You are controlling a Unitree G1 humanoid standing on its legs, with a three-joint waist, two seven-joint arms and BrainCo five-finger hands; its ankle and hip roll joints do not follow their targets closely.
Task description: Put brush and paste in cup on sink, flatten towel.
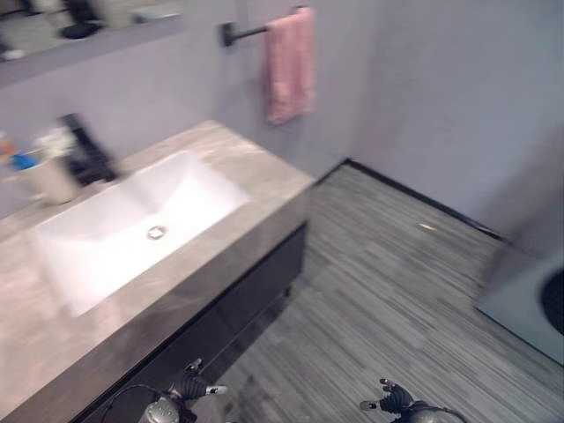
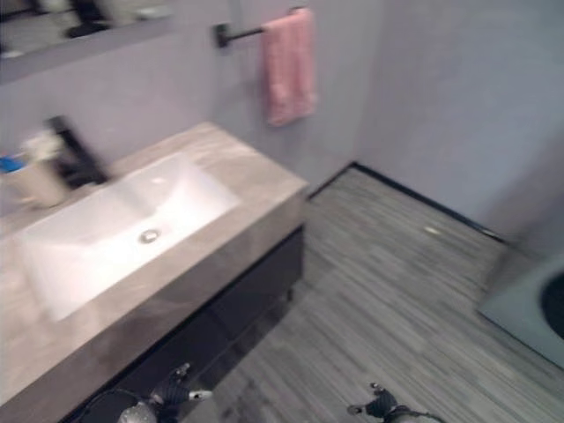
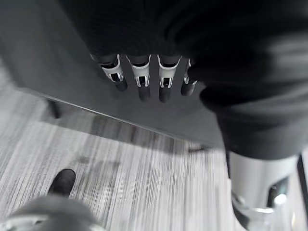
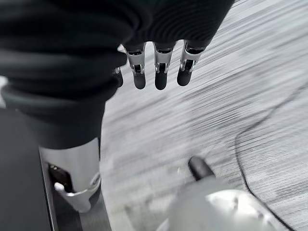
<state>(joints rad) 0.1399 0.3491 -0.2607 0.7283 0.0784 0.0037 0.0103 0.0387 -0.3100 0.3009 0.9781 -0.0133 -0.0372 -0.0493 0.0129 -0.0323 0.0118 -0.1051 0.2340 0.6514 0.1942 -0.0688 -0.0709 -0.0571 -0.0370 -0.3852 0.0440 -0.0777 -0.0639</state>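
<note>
Both the left hand [image 1: 187, 385] and right hand [image 1: 394, 398] hang low before the sink [image 1: 132, 225], fingers relaxed and empty. The cup [image 1: 46, 176], seemingly already stocked, stands behind the sink on the worktop [image 1: 256, 172], and the pink towel [image 1: 291, 63] hangs on a bar beyond the sink's far end. Reaching from this far could tug the towel off the bar.

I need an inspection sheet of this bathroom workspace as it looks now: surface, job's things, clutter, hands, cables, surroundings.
Surface: grey marble countertop with a white rectangular sink; black cabinet beneath.
Job's things: cup at the sink's back left corner beside the black faucet, with items standing in it, too blurred to name; pink towel hanging on a black wall bar.
Clutter: a small pale scrap on the floor.
Hands: left hand and right hand low before the cabinet, fingers relaxed, holding nothing.
Cables: a thin black one on the floor beside the right hand, another looping at the left wrist.
Surroundings: grey walls, striped grey floor, mirror above the counter.
</note>
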